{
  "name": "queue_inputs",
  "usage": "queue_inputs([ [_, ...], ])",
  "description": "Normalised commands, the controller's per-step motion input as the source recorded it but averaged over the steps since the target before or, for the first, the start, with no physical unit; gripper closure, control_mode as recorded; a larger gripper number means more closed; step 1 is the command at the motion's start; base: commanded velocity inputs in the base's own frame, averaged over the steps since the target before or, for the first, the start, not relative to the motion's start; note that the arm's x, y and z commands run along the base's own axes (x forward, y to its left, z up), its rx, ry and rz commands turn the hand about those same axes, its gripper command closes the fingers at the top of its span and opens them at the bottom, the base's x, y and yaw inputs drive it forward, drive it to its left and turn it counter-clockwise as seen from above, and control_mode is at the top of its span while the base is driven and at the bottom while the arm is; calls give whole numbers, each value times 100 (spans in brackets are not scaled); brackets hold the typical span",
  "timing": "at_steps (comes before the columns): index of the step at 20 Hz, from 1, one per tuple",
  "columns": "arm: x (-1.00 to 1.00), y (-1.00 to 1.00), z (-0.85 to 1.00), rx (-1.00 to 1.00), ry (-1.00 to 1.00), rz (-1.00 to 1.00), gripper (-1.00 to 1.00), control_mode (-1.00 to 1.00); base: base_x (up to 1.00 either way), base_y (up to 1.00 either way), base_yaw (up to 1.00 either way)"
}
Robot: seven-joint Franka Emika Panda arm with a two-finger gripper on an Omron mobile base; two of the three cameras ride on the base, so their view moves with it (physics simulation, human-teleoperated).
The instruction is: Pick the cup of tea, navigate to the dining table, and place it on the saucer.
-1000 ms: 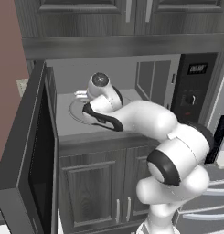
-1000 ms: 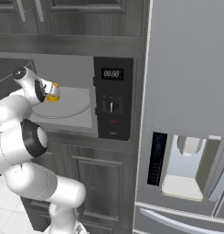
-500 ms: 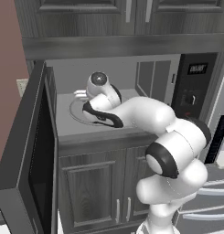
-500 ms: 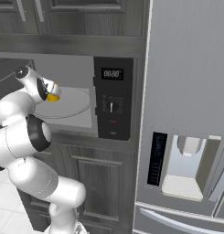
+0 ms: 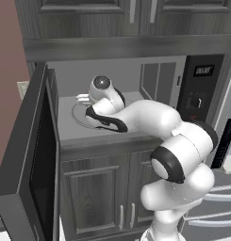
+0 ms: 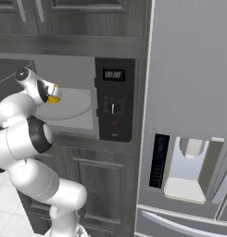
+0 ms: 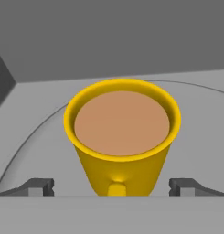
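Gripper [image 7: 117,187] wide open, nothing held. Hand view: the two fingertips [image 7: 38,186] stand far apart, one each side of the cup [image 7: 121,137], w/ clear gaps between tips and cup wall, no contact seen. Cup sits right ahead of the gripper, centred between the jaws, upright, yellow, full of brown tea, small handle facing the hand. Cup base hidden behind the bottom edge of that view.

Cup stands on the grey round plate [image 7: 35,137] inside the microwave [image 5: 112,75]; plate rim curves around behind and to both sides of the cup. Microwave back wall is beyond the cup, well behind it.

Right base view: arm [image 6: 22,139] reaches into the microwave opening; cup [image 6: 53,98] shows as a yellow bit just at the hand's front end, touching or nearly so, can't tell from here. Plate [image 6: 68,105] extends past the cup, away from the hand. Control panel [image 6: 115,99] w/ display and dial is beyond the plate, to the far side. Fridge [image 6: 189,115] w/ dispenser further that way, well apart.

Left base view: hand [image 5: 102,90] is inside the cavity over the plate [image 5: 79,115]; cup hidden by the hand. Microwave door [image 5: 34,155] swung open, hangs out toward the camera, on the side opposite the panel. Cabinets [image 5: 98,197] under the microwave.
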Motion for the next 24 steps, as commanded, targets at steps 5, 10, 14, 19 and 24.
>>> queue_inputs([
  [5,0,0,0,0,0,0,-100,-100,0,0,0],
  [10,0,0,0,0,0,0,-100,-100,0,0,0],
  [14,0,0,0,0,0,0,100,-100,0,0,0],
  [19,0,0,0,0,0,0,100,-100,0,0,0],
  [24,0,0,0,0,0,0,100,-100,0,0,0],
])
